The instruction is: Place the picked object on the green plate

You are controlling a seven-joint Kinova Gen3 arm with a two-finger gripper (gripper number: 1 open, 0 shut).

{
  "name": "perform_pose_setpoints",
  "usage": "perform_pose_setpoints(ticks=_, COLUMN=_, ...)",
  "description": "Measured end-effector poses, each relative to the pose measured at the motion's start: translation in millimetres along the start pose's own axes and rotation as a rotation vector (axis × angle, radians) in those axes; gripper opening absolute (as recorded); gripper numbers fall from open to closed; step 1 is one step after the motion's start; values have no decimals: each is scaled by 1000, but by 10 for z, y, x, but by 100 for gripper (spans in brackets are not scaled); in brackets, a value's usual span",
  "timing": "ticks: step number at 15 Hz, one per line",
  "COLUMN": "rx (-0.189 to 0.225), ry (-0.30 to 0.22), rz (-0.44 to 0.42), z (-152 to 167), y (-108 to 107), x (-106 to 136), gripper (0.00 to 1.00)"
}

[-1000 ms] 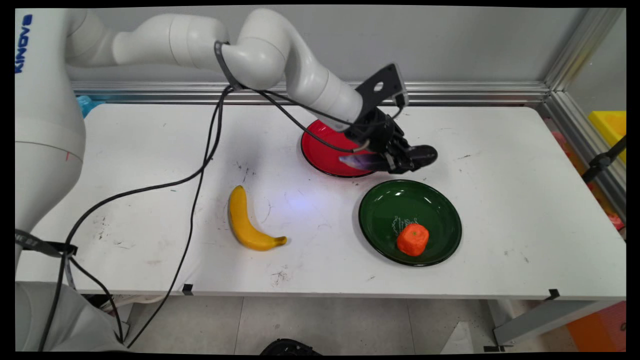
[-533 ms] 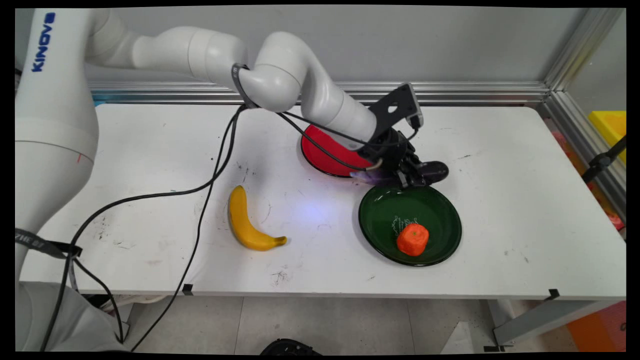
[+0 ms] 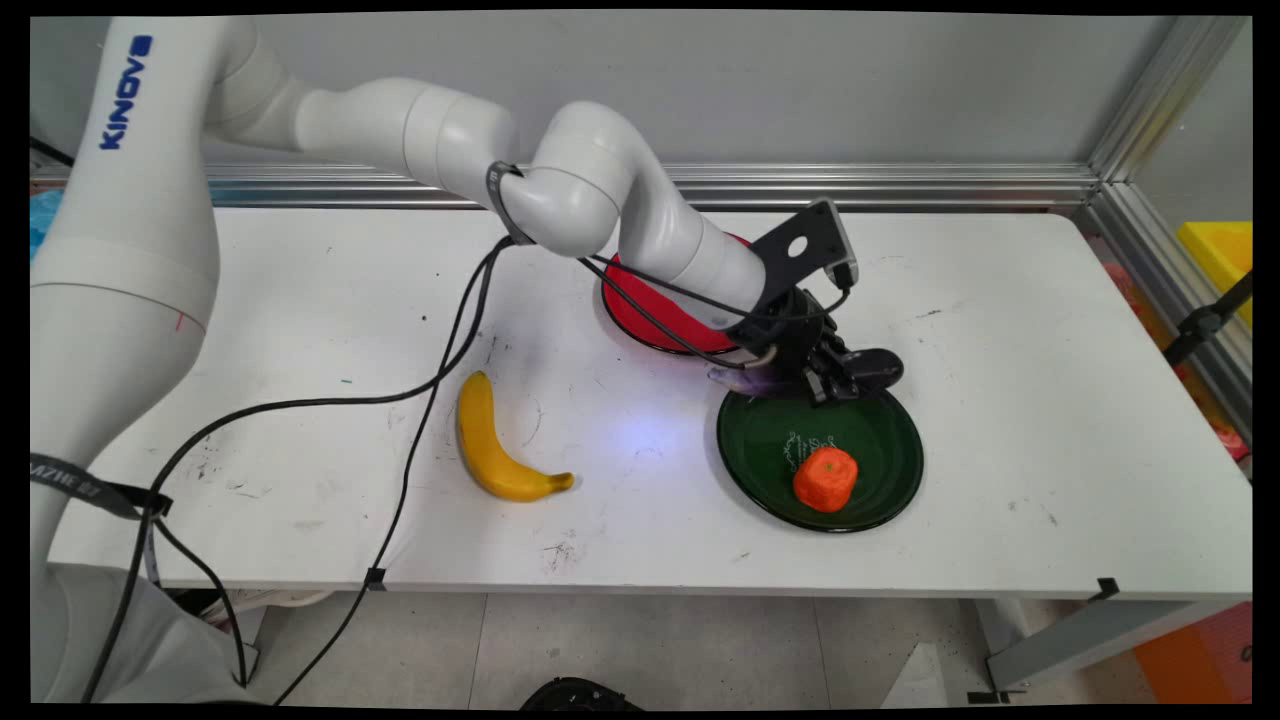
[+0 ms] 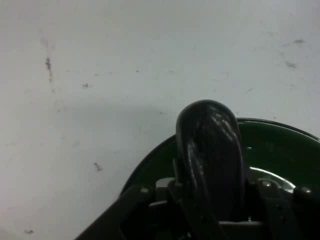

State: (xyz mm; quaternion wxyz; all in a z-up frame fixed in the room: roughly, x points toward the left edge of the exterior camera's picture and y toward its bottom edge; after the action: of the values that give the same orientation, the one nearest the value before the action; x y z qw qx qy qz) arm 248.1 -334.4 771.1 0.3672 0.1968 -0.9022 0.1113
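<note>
The hand (image 3: 835,375) is clamped on a dark purple eggplant (image 3: 868,368), carrying it low over the twelve o'clock rim of the green plate (image 3: 880,450), where an orange fruit (image 3: 826,478) sits toward six o'clock. Risky spot: the eggplant is glossy and sticks well out of the grip, so it could slip or clip the plate's rim. Against a second ago, the hand has swung from beside the red plate (image 3: 640,310) toward the green one; the banana (image 3: 490,445) on the tabletop (image 3: 1000,330) hasn't budged.
</note>
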Motion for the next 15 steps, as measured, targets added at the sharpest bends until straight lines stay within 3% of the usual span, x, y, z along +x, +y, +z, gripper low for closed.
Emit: perform_pose_setpoints(ticks=15, rx=-21, ry=5, rz=-61, z=347, y=55, x=-110, gripper=0)
